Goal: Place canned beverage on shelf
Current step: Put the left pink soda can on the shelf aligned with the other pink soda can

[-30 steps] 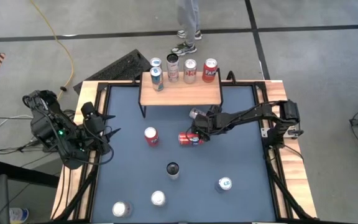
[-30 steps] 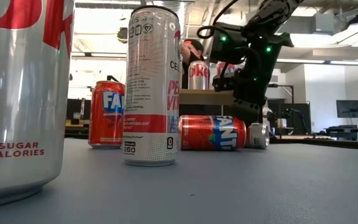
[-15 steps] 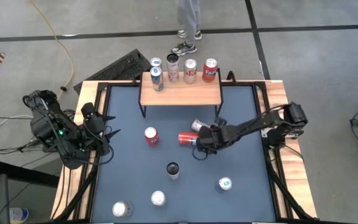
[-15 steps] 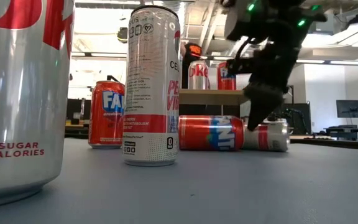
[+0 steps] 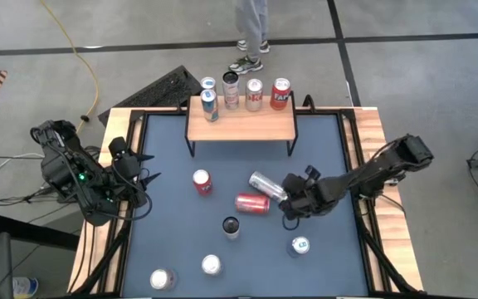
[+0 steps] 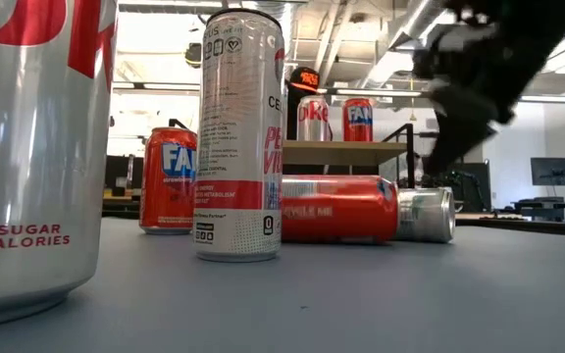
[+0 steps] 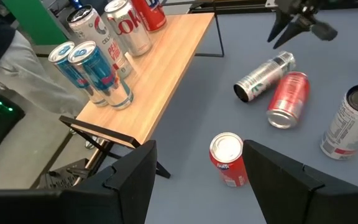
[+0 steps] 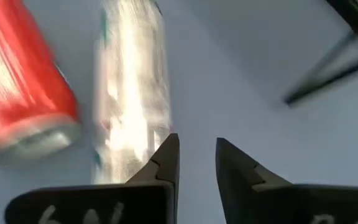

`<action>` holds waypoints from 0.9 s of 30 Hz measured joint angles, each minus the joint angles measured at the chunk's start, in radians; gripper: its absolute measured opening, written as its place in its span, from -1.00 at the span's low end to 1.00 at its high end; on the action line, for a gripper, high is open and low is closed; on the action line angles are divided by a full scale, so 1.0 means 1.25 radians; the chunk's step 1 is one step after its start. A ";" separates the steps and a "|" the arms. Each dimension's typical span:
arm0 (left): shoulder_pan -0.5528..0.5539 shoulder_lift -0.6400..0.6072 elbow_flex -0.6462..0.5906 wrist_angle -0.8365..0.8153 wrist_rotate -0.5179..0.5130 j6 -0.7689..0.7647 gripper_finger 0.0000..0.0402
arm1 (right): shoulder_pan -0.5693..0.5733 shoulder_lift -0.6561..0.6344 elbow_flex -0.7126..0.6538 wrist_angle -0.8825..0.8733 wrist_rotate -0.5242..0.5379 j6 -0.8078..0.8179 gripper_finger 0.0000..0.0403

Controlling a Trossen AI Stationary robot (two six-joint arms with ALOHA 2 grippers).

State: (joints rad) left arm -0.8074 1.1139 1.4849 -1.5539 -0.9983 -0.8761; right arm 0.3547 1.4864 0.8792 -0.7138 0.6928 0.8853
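Note:
The shelf [image 5: 241,124] stands at the table's far edge on thin black legs, with several cans [image 5: 254,93] upright along its far side. On the dark mat a silver can [image 5: 268,184] and a red can [image 5: 252,203] lie on their sides, close together. My right gripper [image 5: 293,208] hovers just right of them, slanting down, its fingers a narrow gap apart with nothing between them [image 8: 196,155]. The silver can [image 8: 129,93] lies beside one finger. My left gripper [image 7: 194,186] waits open at the table's left edge. My right gripper has one fingertip [image 8: 169,149] right at the silver can's near end [image 8: 126,146]. The picture is smeared there, and I cannot tell whether the finger touches the can. Nothing sits between the two fingers.
Upright cans stand on the mat: a red one [image 5: 202,181], a black-topped one [image 5: 231,226], and others near the front [image 5: 299,246], [image 5: 212,265], [image 5: 163,279]. Free mat lies between the shelf and the lying cans. A person's legs [image 5: 251,33] stand beyond the table.
My right gripper has swept from just in front of the shelf toward the table's near and right edges, rolling its wrist. The silver can and the lying red can have moved with it toward the near edge, and the red can has rolled over and turned.

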 joint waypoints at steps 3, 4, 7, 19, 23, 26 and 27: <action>0.000 0.000 0.000 0.000 -0.006 0.000 0.14 | 0.014 -0.049 0.011 0.068 -0.024 -0.069 -0.56; 0.000 0.000 0.000 0.000 -0.009 0.000 0.14 | 0.011 -0.063 0.017 0.092 -0.063 -0.104 -0.53; 0.000 0.000 0.000 0.000 -0.023 0.000 0.14 | -0.006 -0.091 0.037 0.151 -0.222 -0.212 -0.36; 0.000 0.000 0.000 0.000 -0.022 0.001 0.14 | -0.117 0.071 0.205 0.134 -0.306 -0.376 0.38; 0.000 0.000 0.000 0.000 -0.008 0.001 0.14 | -0.140 0.174 0.281 0.058 -0.306 -0.414 0.39; 0.000 0.000 0.000 0.000 -0.008 0.001 0.14 | -0.161 0.244 0.324 -0.001 -0.308 -0.416 0.40; 0.000 0.000 0.000 0.000 -0.008 0.001 0.14 | -0.169 0.265 0.335 -0.022 -0.317 -0.416 0.40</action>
State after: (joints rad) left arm -0.8074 1.1141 1.4849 -1.5541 -1.0077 -0.8753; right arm 0.1434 1.8174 1.2981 -0.7415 0.2962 0.3649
